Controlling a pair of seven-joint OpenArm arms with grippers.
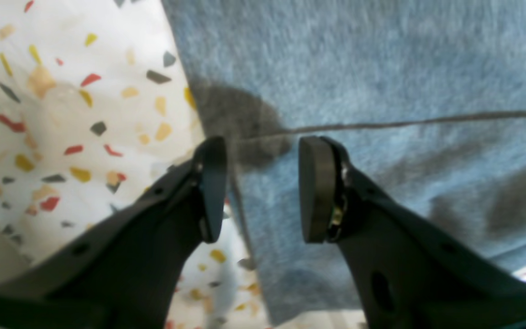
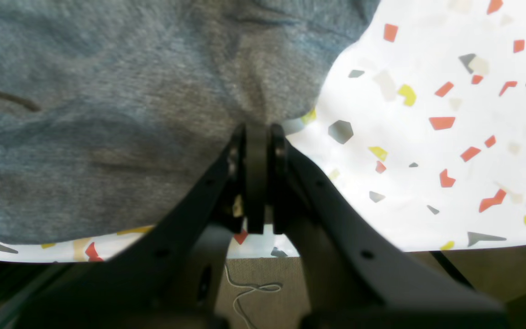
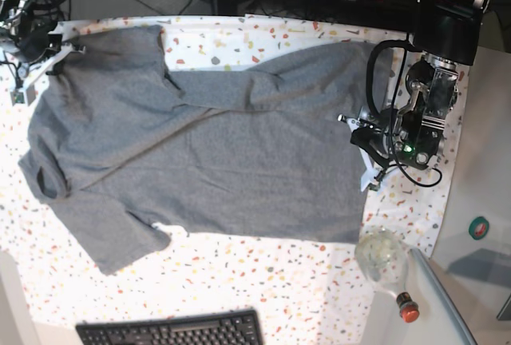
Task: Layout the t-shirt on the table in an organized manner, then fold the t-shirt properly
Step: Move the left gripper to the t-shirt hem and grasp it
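The heather-grey t-shirt [image 3: 200, 145] lies spread across the flecked white table [image 3: 263, 281], with one sleeve toward the near left. My right gripper [image 2: 258, 137] is shut on a pinch of the t-shirt's edge [image 2: 153, 114] near the table's border; in the base view it is at the far left corner [image 3: 57, 49]. My left gripper [image 1: 263, 187] is open, its pads [image 1: 315, 187] hovering over the t-shirt's edge [image 1: 381, 68], one jaw over the table cloth [image 1: 62, 114]. In the base view it is at the shirt's right edge [image 3: 359, 136].
A glass bottle [image 3: 385, 259] with a red cap lies at the near right. A black keyboard [image 3: 172, 331] sits at the front edge. A green tape roll [image 3: 479, 228] is on the grey surface to the right. Cables run along the back.
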